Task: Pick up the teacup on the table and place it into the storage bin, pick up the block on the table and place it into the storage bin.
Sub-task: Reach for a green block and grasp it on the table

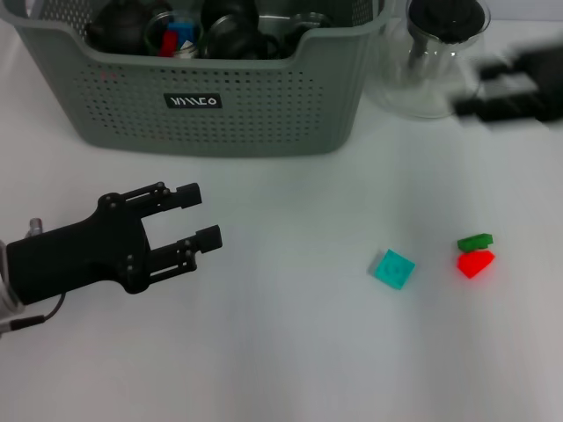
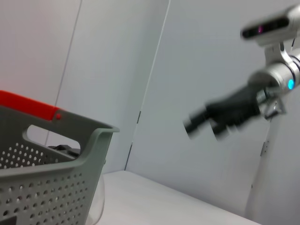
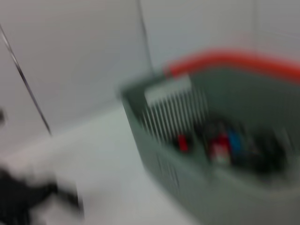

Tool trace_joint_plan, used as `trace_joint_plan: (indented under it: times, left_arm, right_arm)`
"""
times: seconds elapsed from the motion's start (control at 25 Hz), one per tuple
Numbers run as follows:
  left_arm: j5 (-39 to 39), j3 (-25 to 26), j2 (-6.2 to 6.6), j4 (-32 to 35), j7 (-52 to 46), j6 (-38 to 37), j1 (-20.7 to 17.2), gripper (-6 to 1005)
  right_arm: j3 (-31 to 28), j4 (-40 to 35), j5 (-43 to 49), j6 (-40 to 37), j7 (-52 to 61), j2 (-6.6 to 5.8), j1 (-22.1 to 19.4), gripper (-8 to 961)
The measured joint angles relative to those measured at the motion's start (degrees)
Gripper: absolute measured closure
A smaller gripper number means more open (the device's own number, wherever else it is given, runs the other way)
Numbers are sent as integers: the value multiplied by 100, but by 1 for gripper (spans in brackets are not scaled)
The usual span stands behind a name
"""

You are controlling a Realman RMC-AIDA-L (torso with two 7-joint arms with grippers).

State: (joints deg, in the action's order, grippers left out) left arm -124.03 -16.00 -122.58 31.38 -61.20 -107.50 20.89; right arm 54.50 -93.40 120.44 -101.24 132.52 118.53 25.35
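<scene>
- Head view: storage bin (image 1: pixel 264 114) already holds dark cups; 3 blocks, teal (image 1: pixel 392 268), green (image 1: pixel 476 241) and red (image 1: pixel 475 263), lie on the table (image 1: pixel 290 352). Left gripper (image 1: pixel 202 215) hovers spread, empty.
- Left wrist view: right gripper (image 2: pixel 206 123) airborne; finger state cannot be told.
- Right wrist view: bin contents blurred.

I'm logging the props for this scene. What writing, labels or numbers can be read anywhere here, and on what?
Black label on the front of the storage bin: white lettering, stylised and not legible in the head view; it cannot be quoted.
Blocks, carafe, grippers and table: no writing visible.
Both wrist views: no readable text.
</scene>
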Motion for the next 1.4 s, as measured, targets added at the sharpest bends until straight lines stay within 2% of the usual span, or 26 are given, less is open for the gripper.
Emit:
trace_joint_plan:
  times: [0.12,0.28,0.36,0.52,0.72,1.04,1.16,1.4]
  left_arm:
    - [-1,0,6,-22,-7,37,61,342]
    - [-23,-1,7,-37,-8,117,133,342]
    - [-34,-6,7,-42,-12,141,147,341]
    - [-17,-8,6,-52,-14,178,134,341]
    - [-20,-9,6,-54,-15,250,124,341]
    - [-46,-9,6,-54,18,388,92,341]
    - [-45,-8,6,-54,27,414,91,342]
    - [-42,-8,0,-54,37,528,91,342]
  right_arm:
    - [-314,-88,1148,-790,208,6,191,312]
    - [-60,10,2373,-942,237,111,324,313]
    - [164,173,2670,-872,318,155,364,313]
    - [470,853,2884,-540,763,159,514,375]
    - [491,1737,3331,-94,1441,155,805,453]
    - [593,1956,3497,157,2247,163,890,510]
    - [809,2016,3498,225,2467,169,914,512]
    - [1356,2661,3526,718,2740,170,1120,513]
